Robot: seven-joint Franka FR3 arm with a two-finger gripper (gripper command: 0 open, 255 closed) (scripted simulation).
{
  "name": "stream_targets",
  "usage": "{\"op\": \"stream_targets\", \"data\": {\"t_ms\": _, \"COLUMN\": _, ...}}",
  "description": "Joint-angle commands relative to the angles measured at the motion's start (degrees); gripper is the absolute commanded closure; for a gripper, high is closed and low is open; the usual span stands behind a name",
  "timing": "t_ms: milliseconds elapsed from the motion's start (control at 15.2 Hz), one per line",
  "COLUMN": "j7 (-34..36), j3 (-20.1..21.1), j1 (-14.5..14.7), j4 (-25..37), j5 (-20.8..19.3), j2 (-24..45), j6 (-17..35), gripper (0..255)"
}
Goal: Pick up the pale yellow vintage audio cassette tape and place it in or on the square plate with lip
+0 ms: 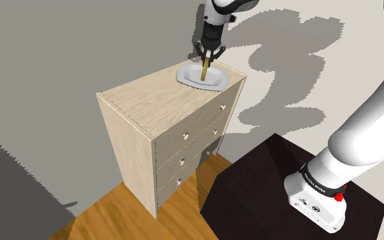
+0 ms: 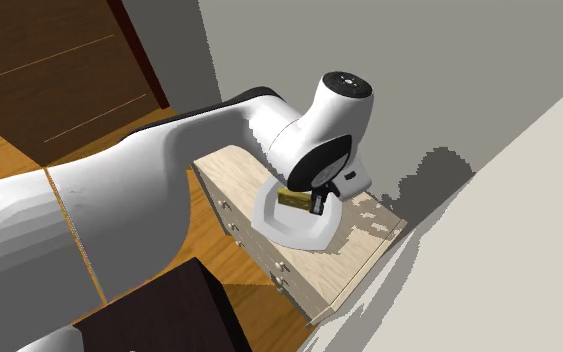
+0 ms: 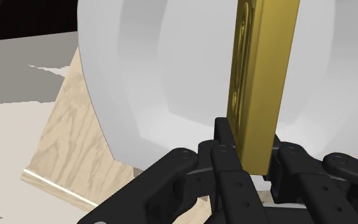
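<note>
Now, step: placing; dull-yellow flat cassette (image 3: 260, 83) hangs over white square lipped plate (image 1: 218, 80).
Grip: black gripper (image 1: 208, 57) pinching cassette upright.
Next: likely lower slightly, then release.

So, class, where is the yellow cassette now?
In the shoulder view the cassette hangs upright, clasped in the gripper, over the white plate near the dresser top's right corner.

Place: room in a home | Signs: pale wooden chest of drawers (image 1: 157, 102) directly beneath the gripper (image 1: 207, 58) jaws; plank wood floor (image 1: 115, 211) lower still; plain walls (image 1: 40, 61) close behind.
</note>
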Motion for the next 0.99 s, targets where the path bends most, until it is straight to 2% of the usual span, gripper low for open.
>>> {"op": "stream_targets", "data": {"t_ms": 0, "j7": 0.06, "j3": -0.01, "j1": 0.01, "j4": -0.57, "j5": -0.07, "j2": 0.13, "j6": 0.72, "gripper": 255}}
{"op": "stream_targets", "data": {"t_ms": 396, "j7": 0.06, "j3": -0.01, "j1": 0.01, "j4": -0.56, "j5": -0.07, "j2": 0.13, "j6": 0.72, "gripper": 255}}
{"op": "stream_targets", "data": {"t_ms": 462, "j7": 0.06, "j3": -0.01, "j1": 0.01, "j4": -0.56, "j5": -0.07, "j2": 0.13, "j6": 0.72, "gripper": 0}}
{"op": "stream_targets", "data": {"t_ms": 792, "j7": 0.06, "j3": -0.01, "j1": 0.01, "j4": -0.56, "j5": -0.07, "j2": 0.13, "j6": 0.72, "gripper": 0}}
{"op": "stream_targets", "data": {"t_ms": 924, "j7": -0.19, "j3": 0.06, "j1": -0.02, "j4": 2.45, "j5": 0.29, "j2": -0.58, "j6": -2.95, "gripper": 0}}
